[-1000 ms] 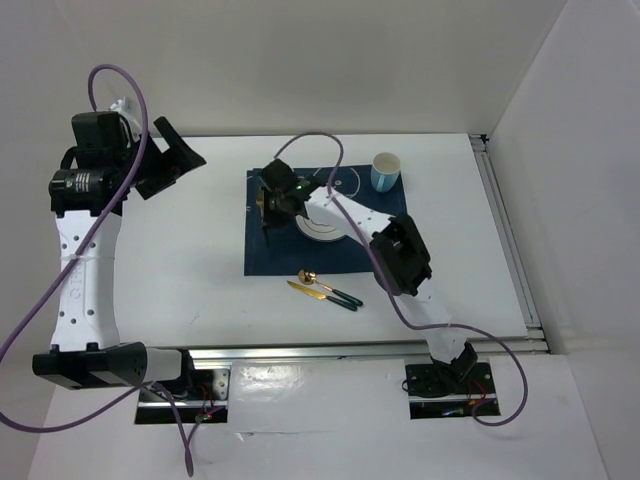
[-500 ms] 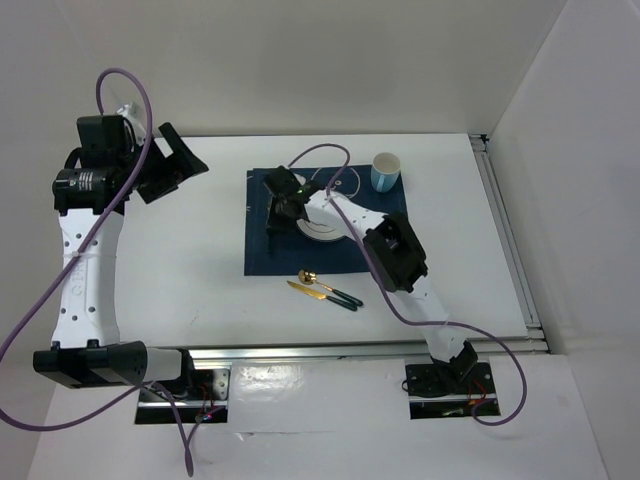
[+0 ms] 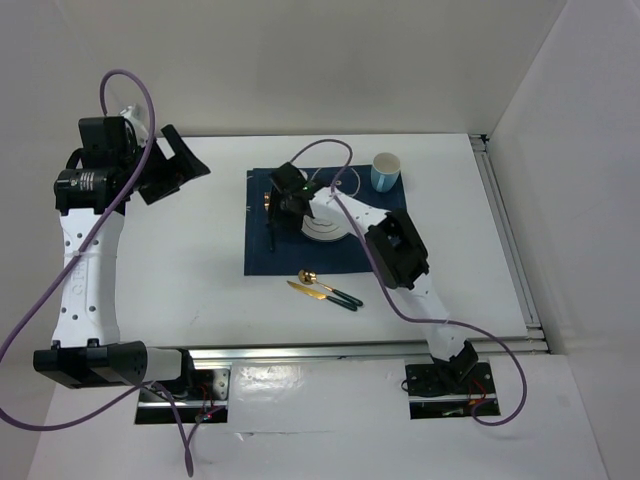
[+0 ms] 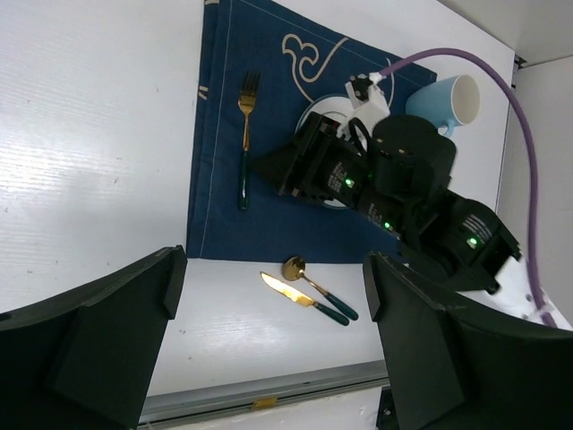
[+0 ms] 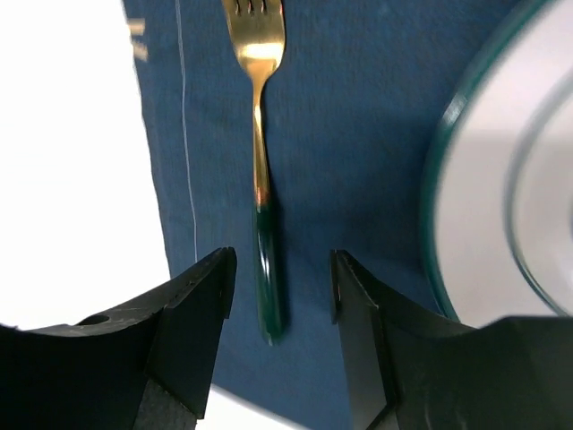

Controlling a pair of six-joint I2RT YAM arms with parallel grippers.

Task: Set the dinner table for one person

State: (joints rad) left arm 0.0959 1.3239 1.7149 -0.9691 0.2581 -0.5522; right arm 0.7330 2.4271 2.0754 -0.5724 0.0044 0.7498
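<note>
Right tool [image 3: 279, 214], seen from above, stands apart over the fork [image 3: 271, 232] on the placemat [image 3: 262, 258], which lies mid-way across the desk [image 3: 190, 270]. The left tool [image 3: 180, 165] gapes, raised aside.

Left wrist: plate [image 4: 313, 116] and cup [image 4: 443, 98] are set. Spoon [image 4: 309, 282] and knife [image 4: 295, 296] lie off the placemat, probably yet to place.

Right wrist: the fork lies unclamped.

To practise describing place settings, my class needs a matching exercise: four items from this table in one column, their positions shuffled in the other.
Things:
1 fork
2 plate
3 mug
4 knife

Positions:
A by the far right corner of the placemat
B on the bare dinner table, nearer the arms than the placemat
C on the placemat, left of the plate
D in the middle of the placemat

Pairs: 1-C, 2-D, 3-A, 4-B
</note>
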